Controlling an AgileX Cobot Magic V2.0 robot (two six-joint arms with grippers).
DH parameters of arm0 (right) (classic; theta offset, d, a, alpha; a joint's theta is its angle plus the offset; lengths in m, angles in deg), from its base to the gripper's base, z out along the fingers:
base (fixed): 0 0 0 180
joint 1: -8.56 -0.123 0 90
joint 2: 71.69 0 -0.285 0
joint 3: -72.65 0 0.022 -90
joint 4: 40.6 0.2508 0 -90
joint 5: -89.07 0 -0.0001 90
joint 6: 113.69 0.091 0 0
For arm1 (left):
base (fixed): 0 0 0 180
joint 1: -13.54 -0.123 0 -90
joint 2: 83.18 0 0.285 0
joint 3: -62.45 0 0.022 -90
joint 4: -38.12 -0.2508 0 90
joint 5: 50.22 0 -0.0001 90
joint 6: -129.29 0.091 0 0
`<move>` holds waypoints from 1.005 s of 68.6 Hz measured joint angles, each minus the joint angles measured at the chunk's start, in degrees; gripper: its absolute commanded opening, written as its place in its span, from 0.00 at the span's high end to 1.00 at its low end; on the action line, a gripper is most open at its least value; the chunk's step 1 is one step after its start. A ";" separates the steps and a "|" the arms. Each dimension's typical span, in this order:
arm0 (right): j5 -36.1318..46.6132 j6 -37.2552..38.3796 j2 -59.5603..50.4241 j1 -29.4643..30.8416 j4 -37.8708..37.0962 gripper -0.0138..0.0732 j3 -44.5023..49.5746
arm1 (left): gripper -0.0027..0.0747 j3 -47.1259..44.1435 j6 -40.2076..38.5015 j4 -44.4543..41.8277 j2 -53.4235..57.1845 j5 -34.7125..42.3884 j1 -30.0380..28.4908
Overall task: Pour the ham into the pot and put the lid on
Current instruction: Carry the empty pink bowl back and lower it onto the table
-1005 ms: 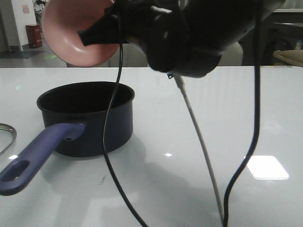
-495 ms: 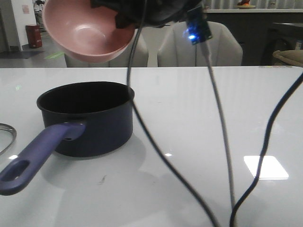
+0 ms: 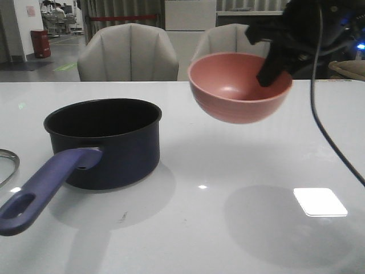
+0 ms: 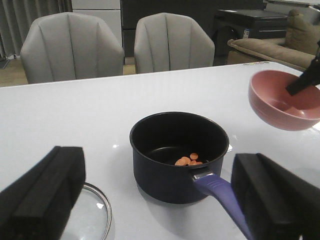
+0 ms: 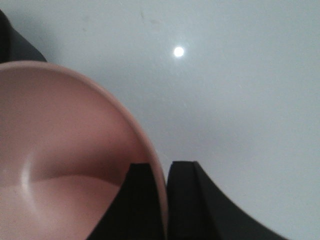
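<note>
On the white table (image 3: 228, 240), largest item first:

Pot (image 3: 108, 142): dark navy saucepan, black inside, upright on the robot's left half of the table; long purple-blue handle points toward the robot.

Pink bowl (image 3: 239, 88): held in the air to the right of the pot, well clear of it, roughly level, no contents visible.

Lid (image 4: 92, 212): glass with metal rim, flat on the table just beside the pot; only an edge shows in front view.

Ham (image 4: 189, 160): small flat orange-pink slices, clustered on the pot floor near the handle side.

Right gripper (image 5: 162, 192): fingers pinched on the bowl rim, one inside, one outside.

Left gripper (image 4: 160, 200): fingers spread wide, holding nothing, held back from pot and lid, pointing almost level toward them.

Progress: pouring judged complete; bowl not yet put down, lid not yet on the pot.
</note>
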 measured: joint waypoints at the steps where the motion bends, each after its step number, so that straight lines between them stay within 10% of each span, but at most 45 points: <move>1: -0.24 0.00 0.00 0.00 0.01 0.69 0.10 | 0.14 0.00 0.00 0.00 0.00 0.00 0.00; 40: 1.19 0.34 3.25 3.75 -0.63 0.66 7.23 | 0.14 0.00 0.00 0.00 0.00 0.00 0.00; 69: 0.34 0.34 7.32 3.75 -0.63 0.30 6.85 | 0.14 0.00 0.09 0.00 0.00 0.00 0.00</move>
